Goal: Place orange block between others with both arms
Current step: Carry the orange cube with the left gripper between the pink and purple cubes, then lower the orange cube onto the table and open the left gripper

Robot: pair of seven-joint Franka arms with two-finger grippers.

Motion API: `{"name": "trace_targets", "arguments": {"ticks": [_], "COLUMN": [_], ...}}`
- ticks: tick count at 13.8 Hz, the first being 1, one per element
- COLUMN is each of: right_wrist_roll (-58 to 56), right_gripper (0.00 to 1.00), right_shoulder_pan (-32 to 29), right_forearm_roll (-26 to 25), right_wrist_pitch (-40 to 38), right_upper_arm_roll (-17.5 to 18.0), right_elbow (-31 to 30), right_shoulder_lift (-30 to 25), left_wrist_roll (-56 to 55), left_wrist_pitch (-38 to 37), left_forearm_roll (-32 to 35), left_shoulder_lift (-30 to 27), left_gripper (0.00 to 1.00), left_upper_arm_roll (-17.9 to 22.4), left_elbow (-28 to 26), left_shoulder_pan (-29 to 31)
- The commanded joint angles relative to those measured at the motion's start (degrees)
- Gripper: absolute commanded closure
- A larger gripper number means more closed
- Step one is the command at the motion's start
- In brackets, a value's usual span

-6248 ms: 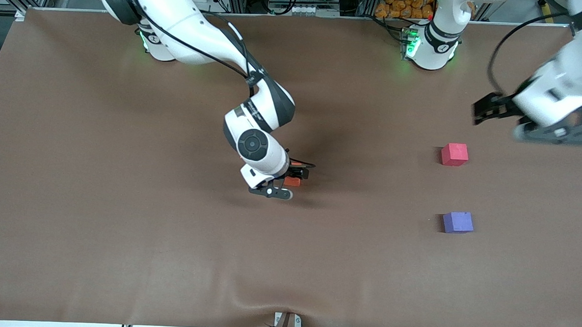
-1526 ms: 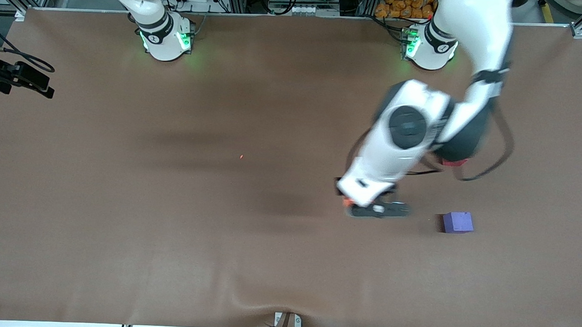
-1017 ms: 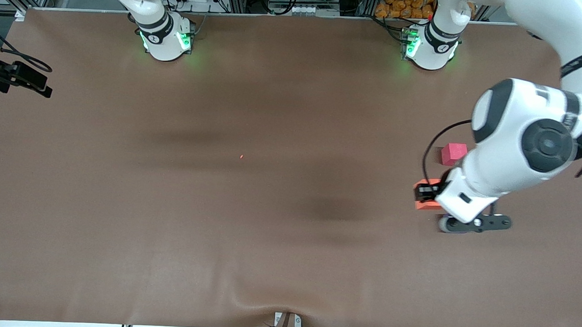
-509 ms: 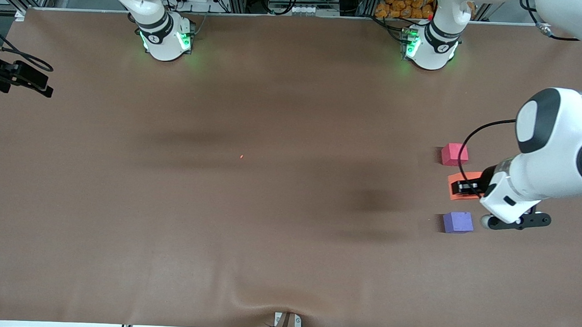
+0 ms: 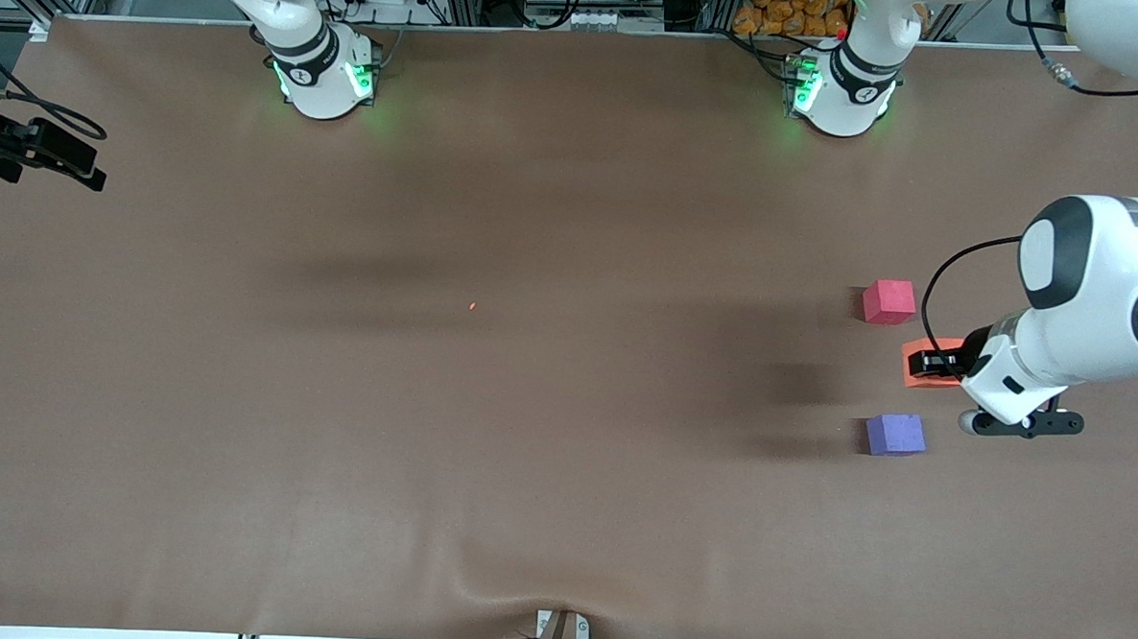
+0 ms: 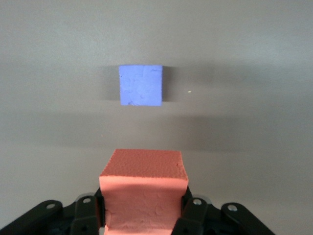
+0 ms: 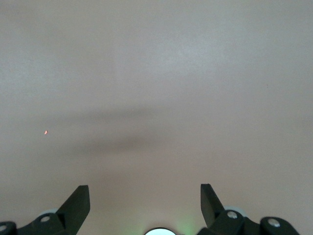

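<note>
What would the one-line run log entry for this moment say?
left gripper: shut on orange block, over gap between red block and purple block | right gripper: open, waiting at table edge

orange block [image 5: 920, 364] held aloft between red cube [image 5: 889, 302], purple cube [image 5: 895, 435].

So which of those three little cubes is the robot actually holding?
The orange block. The left pincer is shut on it in the air, while the pinkish-red cube and the purple-blue cube sit untouched on the table.

Hidden and cropped parts

The left end effector [image 5: 934, 362] is covering part of the orange block [image 5: 916, 372]; the frame edge is cutting off the right arm.
</note>
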Motion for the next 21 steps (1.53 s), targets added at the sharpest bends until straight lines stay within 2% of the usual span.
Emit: {"name": "trace_targets", "arguments": {"ticks": [1,3,6,8,14,21], "right_wrist_roll": [-0.27,-1.41,-1.68,-1.68,-1.68,-1.68], "right_gripper": [0.0,0.0,0.0,0.0,0.0,0.0], "right_shoulder_pan": [-0.09,-0.18,-0.26,-0.18,-0.18,0.0], "right_forearm_roll": [0.82,0.82,0.91,0.82,0.91,0.91], "right_wrist_pitch": [-0.08,-0.34,-0.43,-0.43,-0.43,-0.08], "right_upper_arm_roll": [0.01,-0.08,-0.08,-0.08,-0.08,-0.08], "right_elbow": [-0.11,-0.2,-0.2,-0.2,-0.2,-0.11], "right_shoulder_lift": [-0.23,-0.23,-0.23,-0.23,-0.23,-0.14], "left_wrist_roll": [1.72,2.42,2.6,2.6,2.69,3.39], "left_wrist_pitch": [9.92,15.2,19.69,25.3,33.76,34.3], "left_forearm_roll": [1.27,1.27,1.27,1.27,1.27,1.27], "left_shoulder_lift": [-3.66,-3.57,-2.61,-1.03,2.23,3.73], "left_gripper": [1.0,1.0,1.0,1.0,1.0,1.0], "left_upper_arm_roll": [-0.62,-0.62,-0.62,-0.53,-0.53,-0.44], "left_elbow": [-11.16,-15.03,-18.2,-20.48,-23.13,-23.13], "left_shoulder_pan": [1.54,2.16,2.25,2.86,3.3,3.3]}}
